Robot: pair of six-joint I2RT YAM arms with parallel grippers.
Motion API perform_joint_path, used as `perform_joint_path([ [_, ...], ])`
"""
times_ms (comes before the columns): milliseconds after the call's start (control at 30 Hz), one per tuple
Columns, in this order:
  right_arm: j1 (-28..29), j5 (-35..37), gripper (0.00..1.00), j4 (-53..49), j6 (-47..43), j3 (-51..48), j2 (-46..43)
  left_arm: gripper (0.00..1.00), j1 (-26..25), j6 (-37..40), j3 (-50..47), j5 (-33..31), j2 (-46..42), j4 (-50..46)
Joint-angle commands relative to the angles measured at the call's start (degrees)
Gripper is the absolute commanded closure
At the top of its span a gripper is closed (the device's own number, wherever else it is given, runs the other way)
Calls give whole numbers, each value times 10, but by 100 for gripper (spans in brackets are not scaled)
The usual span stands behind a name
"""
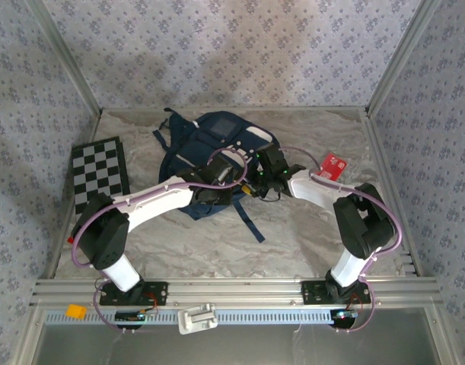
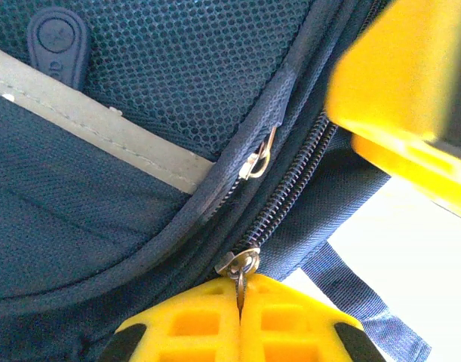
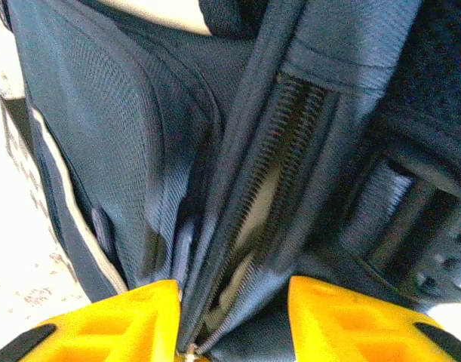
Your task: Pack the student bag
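The student bag [image 1: 217, 152], a navy backpack, lies at the back middle of the table, and both grippers meet at its near right side. My left gripper [image 2: 241, 285] is shut on the metal pull of a zipper slider [image 2: 242, 264] at the end of the bag's main zipper. A second pull [image 2: 256, 161] hangs free on the pocket seam above. My right gripper [image 3: 234, 305] stands open astride the partly parted zipper [image 3: 271, 188]. The bag's fabric lies between its yellow fingers [image 3: 117, 324], with a pale lining showing in the gap.
A checkered board [image 1: 99, 173] lies at the left of the table and a red card [image 1: 332, 166] to the right of the bag. A loose bag strap [image 1: 251, 224] trails toward the near edge. My right gripper's yellow finger [image 2: 400, 83] hangs close in front of the left wrist camera.
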Motion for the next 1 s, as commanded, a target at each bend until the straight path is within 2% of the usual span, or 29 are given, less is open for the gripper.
perform_joint_path([
  [0, 10, 17, 59, 19, 24, 29, 25, 100, 4, 1, 7, 3, -14, 7],
  [100, 14, 18, 67, 12, 17, 44, 47, 100, 3, 1, 10, 3, -11, 7],
  [333, -11, 23, 100, -4, -21, 34, 41, 100, 3, 14, 19, 0, -17, -19],
  [567, -66, -6, 100, -81, -116, 40, -1, 100, 14, 23, -15, -46, -61, -82],
  [833, -154, -20, 100, -141, -195, 95, 7, 100, 71, 47, -95, -49, -106, -94],
  [967, -168, -45, 100, -164, -217, 151, 44, 100, 79, 51, -93, -17, -104, -73],
])
